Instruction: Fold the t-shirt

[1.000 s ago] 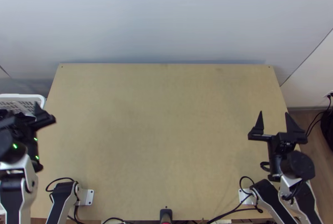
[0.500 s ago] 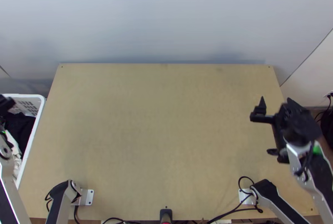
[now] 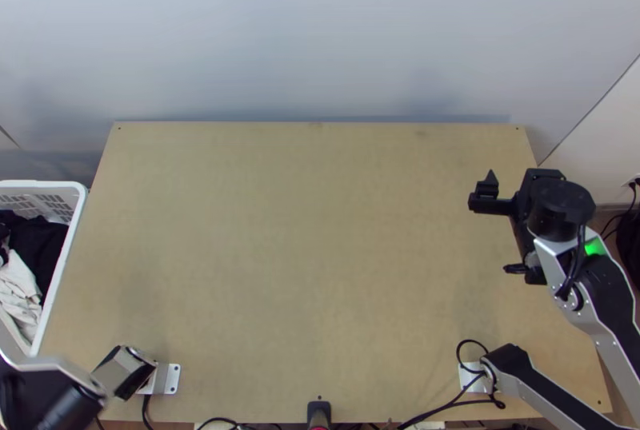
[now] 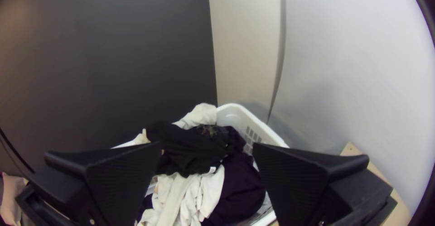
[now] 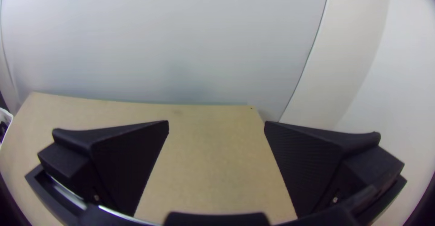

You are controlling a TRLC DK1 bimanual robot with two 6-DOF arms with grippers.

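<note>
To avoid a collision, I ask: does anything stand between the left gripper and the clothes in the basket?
Nothing visible does: the left gripper faces the clothes, with the basket's rim beside them.

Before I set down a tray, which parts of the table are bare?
The middle and far side of the table, between the basket and right claw. Crowded: the near edge, with cables and arm mounts; basket, heaped with clothes.

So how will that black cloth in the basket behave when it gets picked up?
Probably floppy: the black cloth in the white basket lies bunched, so it should sag. It also touches the white cloth, which might drag along.
</note>
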